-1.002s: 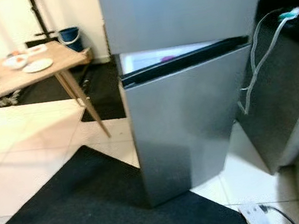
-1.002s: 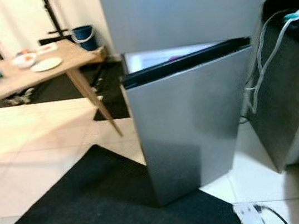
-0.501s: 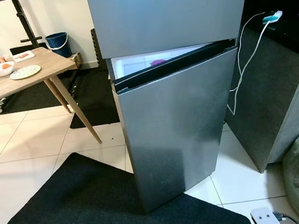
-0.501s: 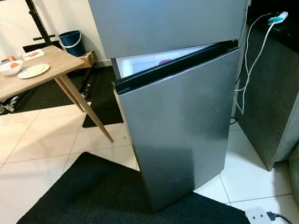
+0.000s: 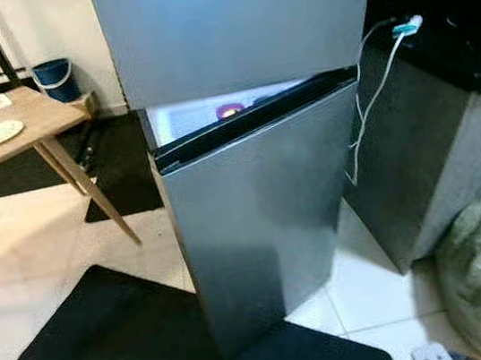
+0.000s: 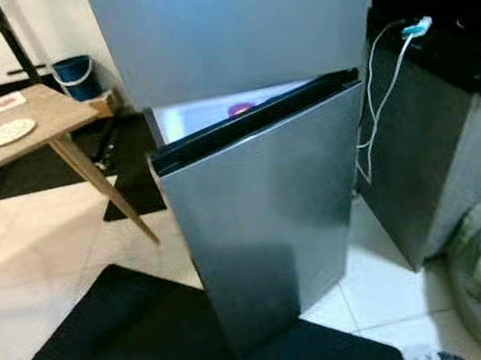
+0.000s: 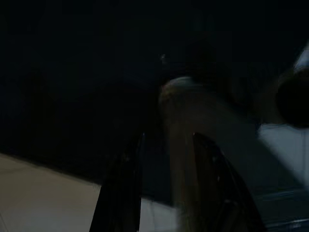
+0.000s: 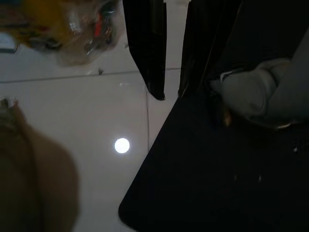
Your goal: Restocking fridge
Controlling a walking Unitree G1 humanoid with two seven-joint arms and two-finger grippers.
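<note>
Tall silver two-door fridge (image 5: 253, 142) stood ahead on white tile floor (image 5: 27, 266), lower door (image 5: 256, 223) ajar; black floor mat (image 5: 93, 347) before it, wooden table (image 5: 25, 131) left. Left gripper (image 7: 164, 154) and right gripper (image 8: 171, 72) were moving, fingers slightly apart.

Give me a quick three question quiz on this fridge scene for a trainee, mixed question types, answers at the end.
1. True or false: the lower fridge door is fully shut.
2. Multiple choice: what stands by the wall behind the wooden table? A) blue bucket B) red stool C) green crate
3. Fill in: a white cable hangs down the side of the dark ____ on the fridge's right.

Key: 1 false, it stands ajar; 2 A; 3 counter.
</note>
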